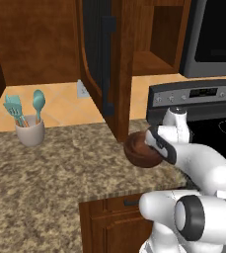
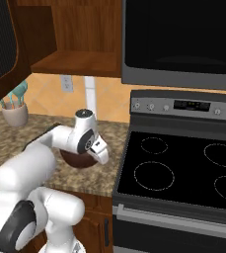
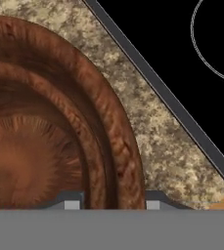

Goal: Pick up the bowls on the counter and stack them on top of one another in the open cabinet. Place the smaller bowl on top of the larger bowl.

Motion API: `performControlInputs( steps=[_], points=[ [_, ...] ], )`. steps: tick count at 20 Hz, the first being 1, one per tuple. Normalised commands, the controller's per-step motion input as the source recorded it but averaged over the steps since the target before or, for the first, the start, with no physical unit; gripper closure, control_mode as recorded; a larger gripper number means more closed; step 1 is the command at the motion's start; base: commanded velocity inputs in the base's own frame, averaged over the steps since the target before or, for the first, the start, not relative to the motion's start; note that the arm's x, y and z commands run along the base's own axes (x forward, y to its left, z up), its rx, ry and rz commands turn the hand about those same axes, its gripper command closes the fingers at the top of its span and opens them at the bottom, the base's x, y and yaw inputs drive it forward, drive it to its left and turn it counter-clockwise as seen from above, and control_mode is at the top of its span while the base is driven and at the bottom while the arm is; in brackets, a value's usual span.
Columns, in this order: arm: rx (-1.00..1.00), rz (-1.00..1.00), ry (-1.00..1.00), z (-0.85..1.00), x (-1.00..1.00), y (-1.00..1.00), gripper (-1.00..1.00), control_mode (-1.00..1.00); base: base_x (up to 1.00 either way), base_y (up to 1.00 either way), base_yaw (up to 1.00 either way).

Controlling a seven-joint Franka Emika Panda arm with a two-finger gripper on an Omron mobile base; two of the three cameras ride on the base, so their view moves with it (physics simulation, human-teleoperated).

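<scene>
Hand view looks straight down on two nested bowls: their thick wooden rims pass between the two finger tips, one inside the walls and one outside, jaws narrowed on the rims and apparently touching them. Beyond the outer finger lie the counter and the black stovetop. Left base view adds the open cabinet above the gripper, which partly hides the bowls, and a white utensil cup far off.

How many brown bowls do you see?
2: a smaller dark reddish-brown wooden bowl nested in a larger one on the speckled granite counter beside the stove, under the claw.
</scene>
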Motion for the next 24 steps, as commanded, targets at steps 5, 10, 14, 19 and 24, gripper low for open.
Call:
performControlInputs(
  steps=[5, 10, 14, 19, 24],
  points=[
    [0.07, 0.00, -0.28, 1.00, -0.71, -0.01, 1.00, -1.00, 0.00, 0.00, 0.00],
    [0.15, 0.00, -0.27, 1.00, -0.35, 0.00, 1.00, -1.00, 0.00, 0.00, 0.00],
    [0.09, -0.01, -0.28, 1.00, -0.07, 0.00, 1.00, -1.00, 0.00, 0.00, 0.00],
    [0.03, -0.02, -0.25, 1.00, 0.00, 0.00, 1.00, -1.00, 0.00, 0.00, 0.00],
    [0.00, 0.00, -0.13, 1.00, 0.00, 0.03, 1.00, -1.00, 0.00, 0.00, 0.00]
  ],
)
